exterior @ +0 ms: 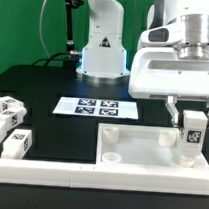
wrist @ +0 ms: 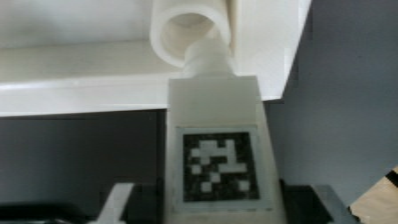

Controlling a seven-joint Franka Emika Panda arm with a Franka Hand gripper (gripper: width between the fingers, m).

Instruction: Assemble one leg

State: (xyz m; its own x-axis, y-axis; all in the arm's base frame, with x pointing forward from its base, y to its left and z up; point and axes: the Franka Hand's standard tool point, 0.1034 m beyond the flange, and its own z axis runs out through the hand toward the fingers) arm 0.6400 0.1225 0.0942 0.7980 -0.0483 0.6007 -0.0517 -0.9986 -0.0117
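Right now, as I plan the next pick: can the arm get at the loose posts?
Probably not yet: the tool is shut on a post at a corner of the panel. Nothing covers the loose posts.

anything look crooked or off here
Nothing stands out. The leg is held upright in the hand, lined up with a corner hole of the panel. Loose legs lie at the exterior view's left.

Small white leg [exterior: 194, 139] — black-and-white tag on its side — upright, pinched in the hand [wrist: 214, 205], lower end at a corner hole of the panel [exterior: 139, 155].
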